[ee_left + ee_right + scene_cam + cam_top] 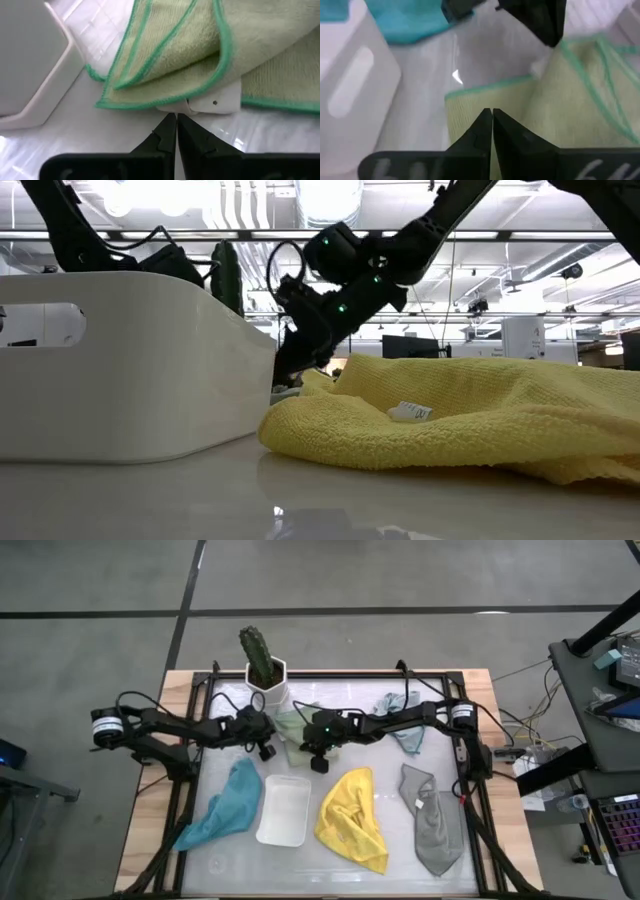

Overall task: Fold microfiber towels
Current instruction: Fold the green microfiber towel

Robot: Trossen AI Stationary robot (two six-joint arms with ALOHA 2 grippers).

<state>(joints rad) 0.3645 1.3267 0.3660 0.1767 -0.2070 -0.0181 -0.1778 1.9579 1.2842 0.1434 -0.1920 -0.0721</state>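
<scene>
A: From above, the left gripper [265, 748] and the right gripper [319, 757] sit close on either side of the pale green towel [291, 724], which lies between them, just in front of the white cactus pot [270, 692]. The teal towel [228, 804], white tray [284, 810], yellow towel [352, 818] and grey towel [432, 820] lie nearer the front edge than both grippers; the light blue towel [405, 720] is out beyond the right one.

B: Are they holding anything?

A: Hard to say from there. At table height only one dark gripper [291, 365] shows, low behind the yellow towel [460, 415] and beside the tray [130, 365]; its tips are hidden.

B: And the left wrist?

A: The left gripper [176, 131] has its fingers pressed together, tips touching the table just short of the green towel [200, 40] and its white tag [212, 100]. They don't appear to pinch cloth.

B: So the risk?

A: If it pulls away like this, I'd judge it drags nothing, or snags only the tag and skews the folded layers.

B: Right wrist?

A: The right gripper [492, 125] is also closed, over the green-edged corner [485, 100]; whether it clamps fabric I can't tell. If it grips one layer only, the fold could slide open, and the left arm's fingers ahead of it crowd the space.
</scene>
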